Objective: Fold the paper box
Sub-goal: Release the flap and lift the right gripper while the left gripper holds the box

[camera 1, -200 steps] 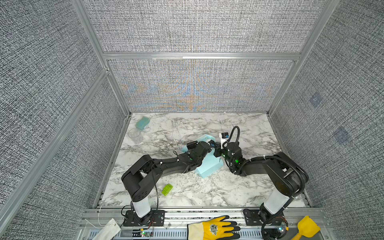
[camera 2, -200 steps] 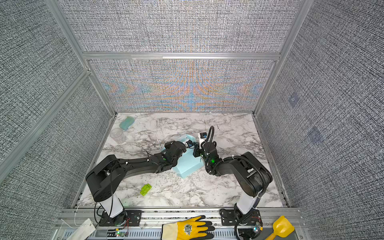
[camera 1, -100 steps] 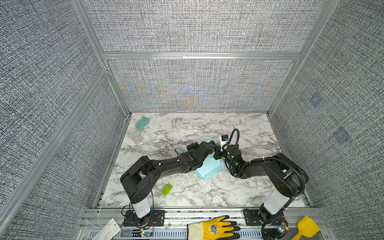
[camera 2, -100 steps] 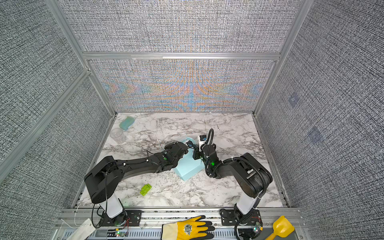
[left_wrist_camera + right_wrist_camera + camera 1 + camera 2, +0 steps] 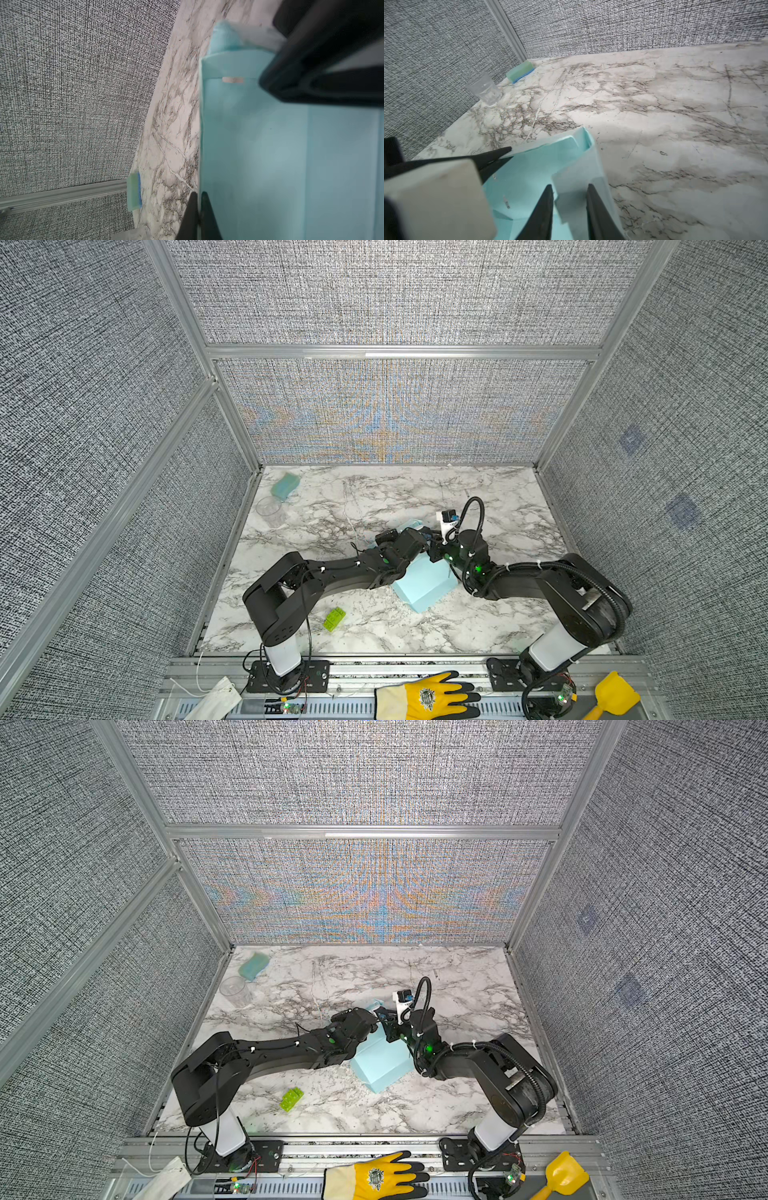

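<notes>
Now the left gripper (image 5: 199, 195) is pinching the paper box (image 5: 424, 587) wall, the right gripper (image 5: 569, 186) straddling a flap (image 5: 575, 199), jaws parted; next it's needing an inward tuck

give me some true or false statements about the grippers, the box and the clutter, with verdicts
1. The left gripper is pinched shut on an edge of the paper box. True.
2. The right gripper is shut tight. False: its fingers stand apart, with a flap of the box between them.
3. The green brick sits inside the box. False: it lies on the table, apart from the box.
4. The clear cup stands upright near the sponge. True.
</notes>
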